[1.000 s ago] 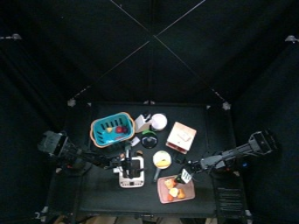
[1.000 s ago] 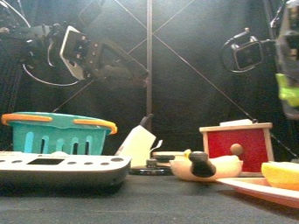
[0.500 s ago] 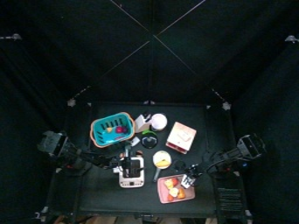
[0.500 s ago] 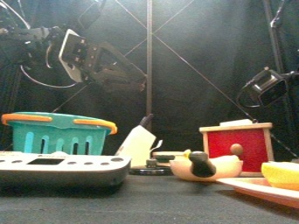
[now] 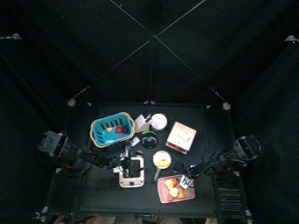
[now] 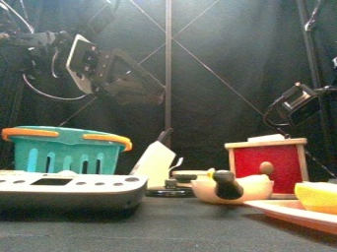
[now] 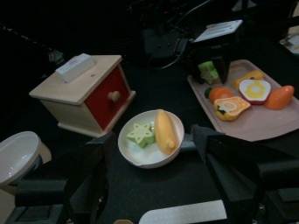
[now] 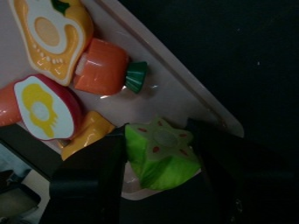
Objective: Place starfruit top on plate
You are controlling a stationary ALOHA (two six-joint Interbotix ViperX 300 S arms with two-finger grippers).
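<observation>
The green starfruit top (image 8: 163, 153) is held over the pink plate (image 8: 176, 66) close to its rim, beside a carrot piece and egg pieces. It shows between the jaws of my right gripper (image 8: 162, 179), which is closed on it and holds it. From above, that gripper (image 5: 205, 166) hangs over the plate's upper right corner. It is low over the plate, out of the front view. The left wrist view shows the starfruit top (image 7: 209, 72) at the plate's far corner. My left gripper (image 6: 90, 64) rests raised and open at the left.
A small bowl (image 7: 128, 153) holding a green star slice and a yellow piece stands beside the red box (image 7: 87, 92). A teal basket (image 5: 111, 129) and a white bowl (image 5: 158, 121) stand further back. A white scale-like device (image 6: 66, 192) sits at front left.
My right arm has drawn back toward the table's right side and come lower in the front view, jaws still holding the starfruit top. The left arm has not moved.
</observation>
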